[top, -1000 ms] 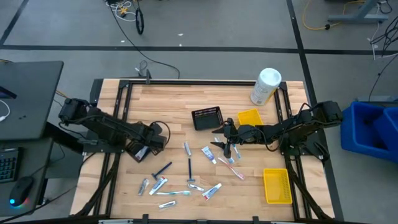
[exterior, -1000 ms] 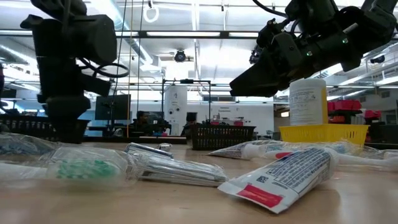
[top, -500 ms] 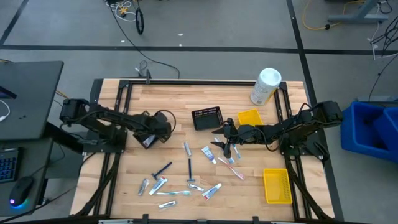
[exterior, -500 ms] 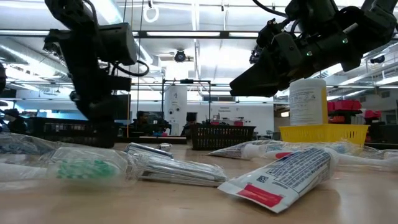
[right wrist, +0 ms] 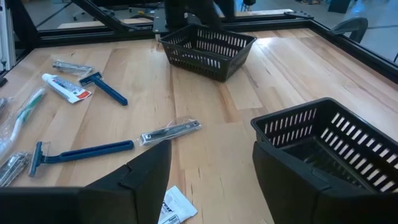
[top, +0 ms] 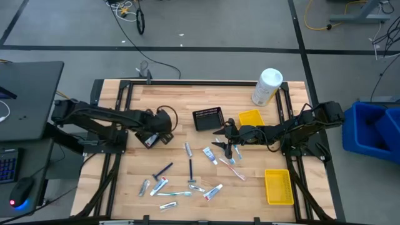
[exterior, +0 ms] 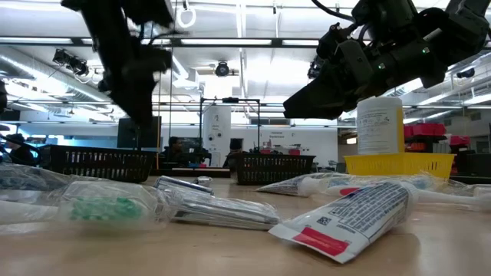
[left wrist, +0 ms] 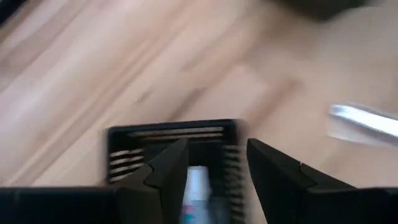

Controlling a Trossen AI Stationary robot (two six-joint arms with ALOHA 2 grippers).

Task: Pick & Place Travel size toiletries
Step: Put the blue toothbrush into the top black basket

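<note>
Left gripper point(left wrist: 214, 149) sat over a black mesh basket point(top: 152, 139) on the left of the wood table point(top: 175, 100). Its two dark wedge fingers were spread, both in the air above the slatted wall. Nothing looked pinched. A white-and-blue tube point(left wrist: 198, 180) lay in that basket.

Right gripper point(right wrist: 211, 149) hung low just right of the table's middle, jaws wide, holding nothing, with a second mesh basket point(right wrist: 336, 143) beside it.

Most of the toiletries point(top: 187, 169) were scattered flat on the boards in the near middle:
- a slim blue razor point(right wrist: 81, 152)
- a silvery crinkly packet point(right wrist: 169, 132)
- a soft toothpaste tube point(right wrist: 62, 87) with a red end
- a toothbrush point(top: 174, 194) near the front edge

Also on the table:
- a yellow tray point(top: 251, 118) past the right gripper
- another yellow tray point(top: 278, 186) near right
- a fat white canister point(top: 267, 86) at the far right
</note>
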